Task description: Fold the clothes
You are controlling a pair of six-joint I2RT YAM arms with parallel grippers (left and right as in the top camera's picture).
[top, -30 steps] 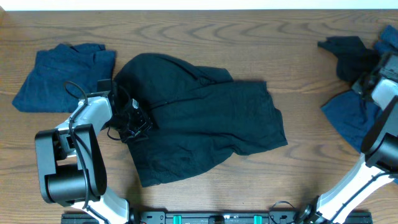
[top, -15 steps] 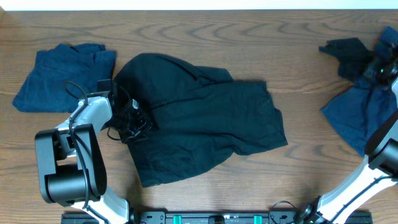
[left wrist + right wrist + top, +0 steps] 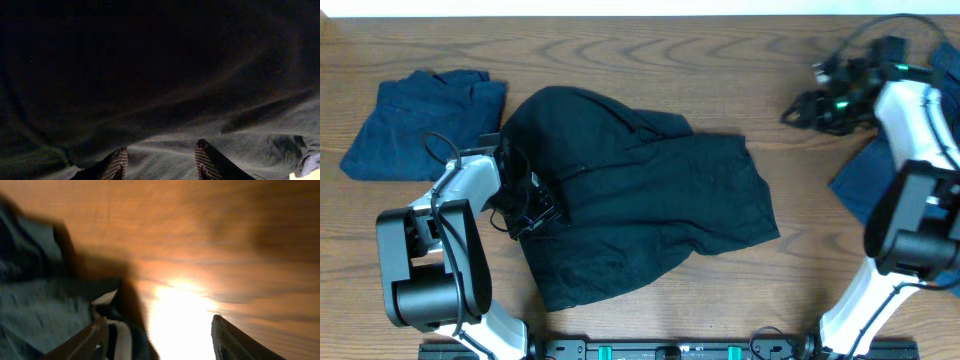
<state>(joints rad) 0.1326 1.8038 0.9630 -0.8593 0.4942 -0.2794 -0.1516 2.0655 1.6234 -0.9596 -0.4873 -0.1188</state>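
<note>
A large dark garment (image 3: 650, 200) lies spread and rumpled across the middle of the table. My left gripper (image 3: 528, 207) sits at its left edge. In the left wrist view its fingers (image 3: 116, 162) stand apart over flat dark fabric (image 3: 165, 90), and the gripper (image 3: 160, 160) pinches nothing. My right gripper (image 3: 798, 110) reaches left over bare wood at the back right. It (image 3: 159, 325) is open with table and a cloth edge between the fingers. Blurred bluish cloth (image 3: 40, 305) lies beside its left finger.
A folded blue garment (image 3: 420, 120) rests at the back left. Another blue garment (image 3: 860, 180) lies at the right edge, partly under the right arm. The arm bases stand at the front edge.
The right arm swung left from the clothes at the right edge and its jaws opened. The dark garment's lower edge shifted slightly. The left arm moved slightly toward the front.
</note>
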